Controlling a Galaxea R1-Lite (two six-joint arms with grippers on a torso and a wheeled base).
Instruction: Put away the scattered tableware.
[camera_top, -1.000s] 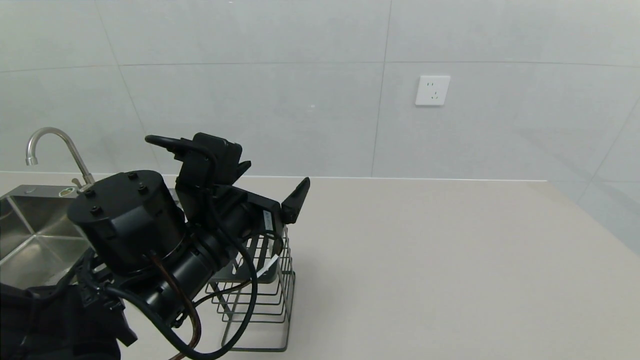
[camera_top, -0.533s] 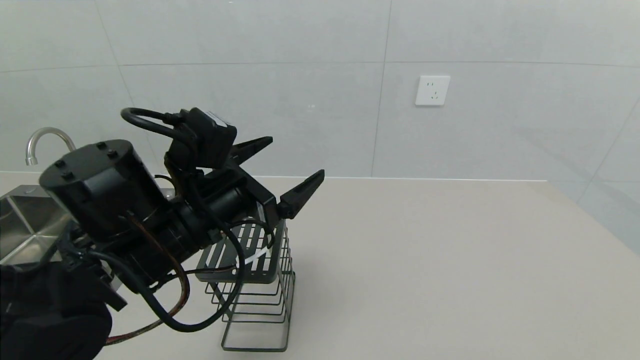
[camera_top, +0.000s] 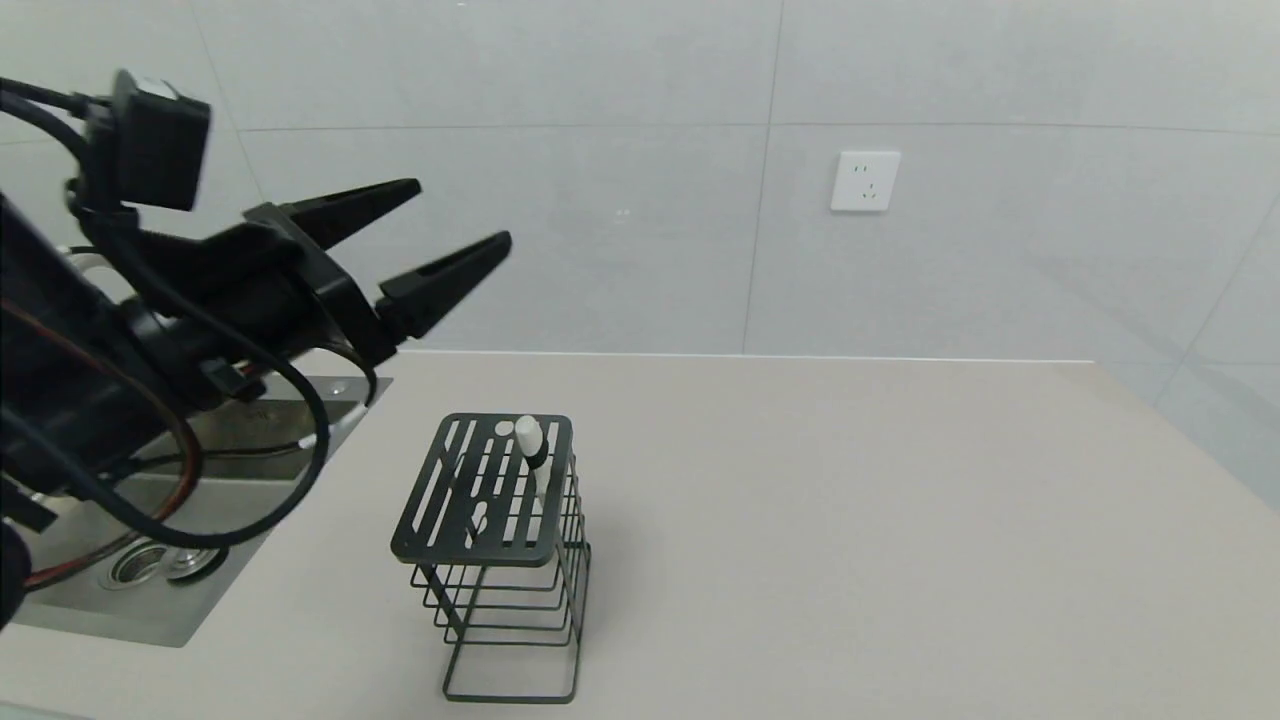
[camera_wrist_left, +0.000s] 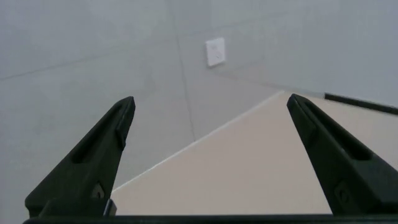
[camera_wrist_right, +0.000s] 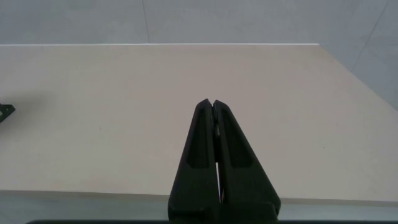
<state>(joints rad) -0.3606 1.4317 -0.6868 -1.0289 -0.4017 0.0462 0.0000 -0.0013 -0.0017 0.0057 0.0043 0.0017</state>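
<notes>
Head view: the left gripper (camera_top: 464, 210) hangs wide open and empty above the sink (camera_top: 290, 420). A utensil (camera_top: 528, 438) stands in the rack (camera_top: 472, 556) on the table (camera_top: 850, 520) (stowing looks done). Right wrist view: the right gripper (camera_wrist_right: 212, 102) is pressed closed, empty. The next move likely calls for drawing the left arm back.

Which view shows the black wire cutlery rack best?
The head view: the whole black wire cutlery rack stands on the counter, its slotted top and a white handle visible. The right wrist view catches perhaps a dark corner; the left wrist view faces wall and counter.
</notes>
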